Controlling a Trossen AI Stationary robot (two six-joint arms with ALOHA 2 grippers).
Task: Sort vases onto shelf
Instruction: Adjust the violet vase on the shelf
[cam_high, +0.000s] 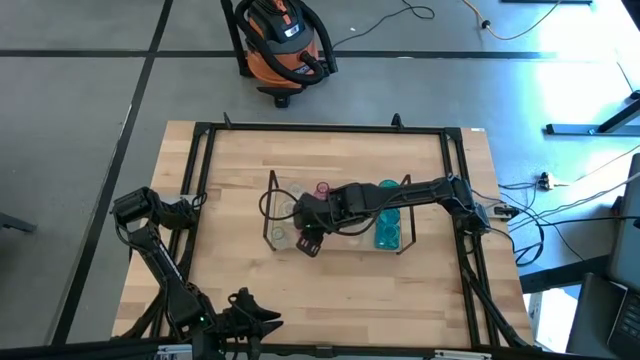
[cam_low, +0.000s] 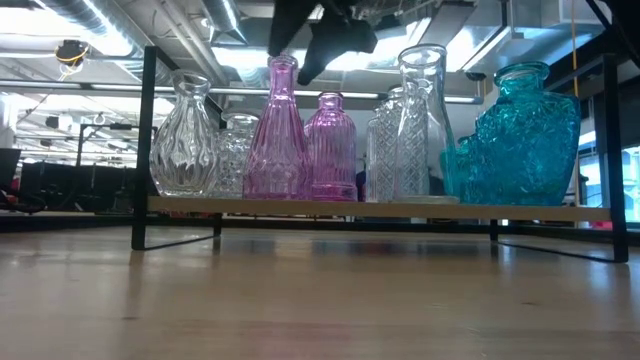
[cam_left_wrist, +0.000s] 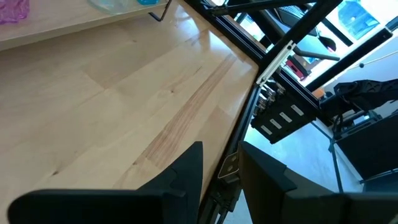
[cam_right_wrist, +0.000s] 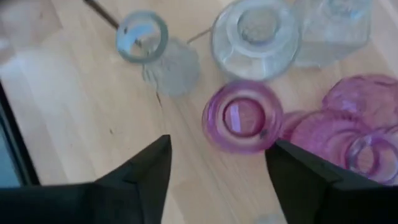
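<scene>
The wire-framed shelf (cam_high: 272, 215) stands mid-table with several vases upright on its light wooden base (cam_low: 380, 210): clear ones (cam_low: 185, 140) at its left end, a tall pink one (cam_low: 280, 140), a shorter pink one (cam_low: 330, 150), more clear ones (cam_low: 410, 130) and teal ones (cam_low: 525, 140) at its right end. My right gripper (cam_high: 310, 240) hangs open just above the tall pink vase; in the right wrist view that vase's round mouth (cam_right_wrist: 242, 118) lies ahead of the gap between the fingers (cam_right_wrist: 217, 162), which do not touch it. My left gripper (cam_left_wrist: 221, 162) waits, slightly open, at the table's near left corner (cam_high: 250, 305).
A larger black frame (cam_high: 200, 180) edges the table. Bare wood (cam_high: 330, 290) stretches between the shelf and the near edge. An orange vacuum (cam_high: 285, 45) stands on the floor beyond the far edge. Cables lie on the floor to the right.
</scene>
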